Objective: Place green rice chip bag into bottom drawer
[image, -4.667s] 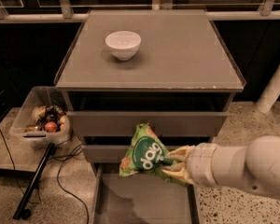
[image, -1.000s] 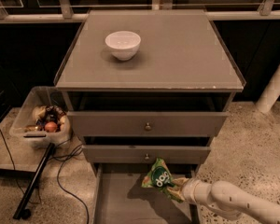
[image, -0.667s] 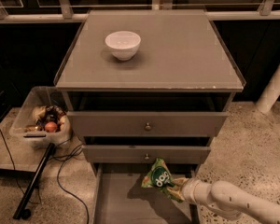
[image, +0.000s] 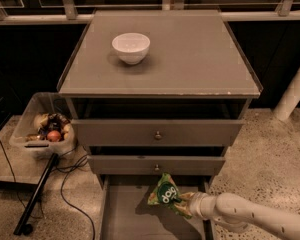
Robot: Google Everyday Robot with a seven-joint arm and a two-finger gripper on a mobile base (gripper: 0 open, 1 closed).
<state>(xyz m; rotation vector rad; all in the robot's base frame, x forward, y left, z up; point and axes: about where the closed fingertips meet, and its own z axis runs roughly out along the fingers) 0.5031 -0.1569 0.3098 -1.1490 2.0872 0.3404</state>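
My tool (image: 184,204) was low at the front of the cabinet, reaching in from the right over the open bottom drawer (image: 124,215). It was closed on the right-hand edge of the green rice chip bag (image: 165,194), with my pale arm (image: 255,217) trailing off toward the lower right corner. The bag stood tilted, its "pop" lettering facing up and forward, above the right half of the drawer's bare floor and just in front of the middle drawer front (image: 140,165). I could not tell whether its lower edge touched the drawer floor. A shadow lay on the floor under the bag.

Above, the middle front and the top drawer front (image: 120,133) each showed a small knob at the centre. On the cabinet's flat surface (image: 200,59) a white bowl (image: 131,47) sat toward the back left, well apart from the bag. To the left of the cabinet, a clear plastic bin (image: 31,115) held mixed items, one of them round and red. A black pole (image: 36,196) and cables (image: 70,176) lay on the speckled floor (image: 262,156) beside it. A white column (image: 295,91) stood at the right.
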